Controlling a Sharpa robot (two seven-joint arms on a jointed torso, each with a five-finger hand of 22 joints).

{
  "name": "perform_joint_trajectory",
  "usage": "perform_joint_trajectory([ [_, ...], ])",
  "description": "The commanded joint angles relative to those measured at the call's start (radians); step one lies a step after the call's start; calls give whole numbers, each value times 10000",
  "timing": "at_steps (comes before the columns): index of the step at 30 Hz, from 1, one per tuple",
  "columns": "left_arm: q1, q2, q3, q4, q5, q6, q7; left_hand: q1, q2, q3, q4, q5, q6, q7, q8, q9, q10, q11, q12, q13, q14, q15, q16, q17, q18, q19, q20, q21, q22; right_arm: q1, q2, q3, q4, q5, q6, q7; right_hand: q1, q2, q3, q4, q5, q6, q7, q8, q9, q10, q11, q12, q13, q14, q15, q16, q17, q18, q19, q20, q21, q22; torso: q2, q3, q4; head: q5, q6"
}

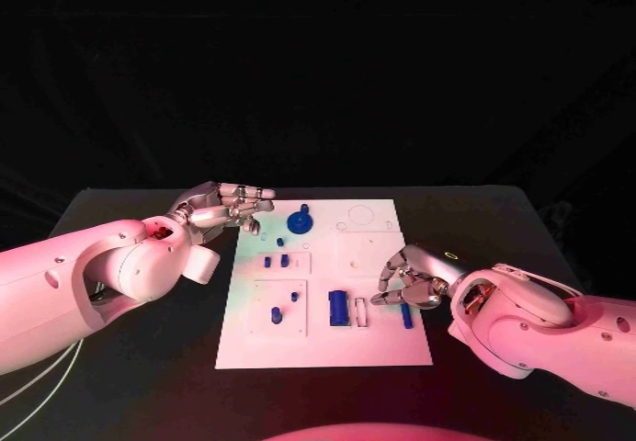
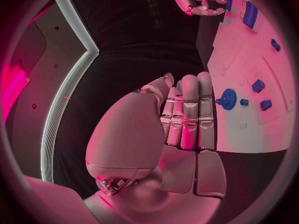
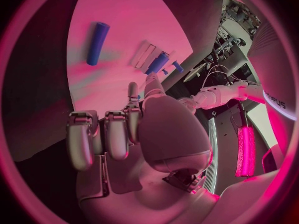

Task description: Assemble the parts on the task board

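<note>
The white task board (image 1: 378,344) lies in the middle of the black table. On it are a blue gear (image 1: 300,220) near the far edge, three small blue pieces (image 1: 276,262), two short pegs (image 1: 276,314), a larger blue block (image 1: 338,306) and a blue cylinder (image 1: 405,315). My left hand (image 1: 225,207) hovers at the board's far left corner, holding nothing, its fingers lying side by side; the gear (image 2: 228,98) sits just beyond the fingers (image 2: 189,109). My right hand (image 1: 411,280) is over the board's right edge with its fingers curled in on nothing, close to the cylinder (image 3: 96,42).
Black table (image 1: 146,367) surrounds the board on all sides. A narrow white slot piece (image 1: 360,310) lies beside the blue block. White cables (image 1: 33,377) hang by my left arm at the table's near left.
</note>
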Motion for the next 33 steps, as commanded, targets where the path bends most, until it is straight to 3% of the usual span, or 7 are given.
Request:
perform_joint_trajectory([
  [1, -1, 16, 3, 16, 37, 153, 116, -36, 37, -40, -3, 27, -50, 2, 31, -16, -56, 24, 41, 11, -67, 33, -32, -15, 132, -88, 5, -38, -15, -32, -107, -8, -3, 47, 32, 134, 478, 361, 17, -79, -77, 20, 8, -42, -18, 21, -12, -35, -757, 695, 29, -57, 907, -93, 797, 23, -47, 2466, -1, -4, 3, -34, 18],
  [6, -3, 3, 0, 16, 37, 147, 122, -36, 37, -40, -3, 27, -50, 2, 31, -16, -56, 24, 41, 11, -67, 33, -32, -15, 132, -88, 5, -38, -15, -45, -447, -12, 1, -106, -84, -141, 501, 477, 104, -69, -159, 4, 27, -125, -69, -10, -5, -130, -812, 686, 29, -83, 864, -88, 788, 24, -66, 2460, 7, -3, 27, -96, 11],
  [13, -4, -11, -2, 11, 37, 141, 124, -36, 37, -40, -3, 27, -50, 2, 31, -16, -56, 24, 41, 11, -67, 33, -32, -15, 132, -88, 5, -38, -15, -122, -828, -35, 88, -430, 211, -534, 84, 457, 17, 218, -98, -107, 166, -462, -271, -55, 108, -302, -911, 677, 118, -116, 818, -83, 775, 82, -97, 2451, 8, 3, -7, -167, -18],
  [18, -4, -4, -3, 12, 37, 144, 128, -41, 29, -52, -2, 24, -52, 0, 33, -17, -59, 24, 47, 15, -68, 34, -32, -17, 132, -87, 7, -45, -19, -297, -940, -47, 89, -720, 342, -861, -754, 104, -316, 825, 479, 101, 179, -579, -348, -63, 133, -431, -985, 687, 148, -101, 850, -92, 796, 133, -54, 2464, 8, 5, 3, -231, 7],
  [19, -4, -5, -3, 12, 37, 144, 128, -41, 29, -52, -2, 24, -52, 0, 33, -17, -59, 24, 47, 15, -68, 34, -32, -17, 132, -87, 7, -45, -19, -334, -955, -50, 80, -773, 366, -917, -879, 22, -424, 909, 1040, 146, 161, -615, -360, -62, 128, -453, -993, 686, 141, -104, 846, -89, 791, 127, -64, 2461, 7, 5, 0, -236, -14],
  [21, -4, -7, -3, 10, 37, 143, 128, -41, 29, -52, -2, 24, -52, 0, 33, -17, -59, 24, 47, 15, -68, 34, -32, -17, 132, -87, 7, -45, -19, -411, -976, -54, 71, -875, 396, -1007, -946, -35, -524, 939, 1415, 169, 165, -656, -371, -59, 121, -463, -993, 685, 137, -109, 842, -86, 786, 126, -78, 2457, 9, 5, 1, -243, -17],
  [33, -5, 15, -4, -8, 37, 157, 120, -41, 29, -52, -2, 24, -52, 0, 33, -17, -59, 24, 47, 15, -68, 34, -32, -17, 132, -87, 7, -45, -19, -729, -912, -64, -4, -1174, 466, -1241, -996, -35, -590, 952, 1545, 209, 157, -676, -372, -43, 118, -438, -971, 688, 136, -105, 851, -90, 793, 126, -61, 2462, 11, 1, 13, -261, -21],
])
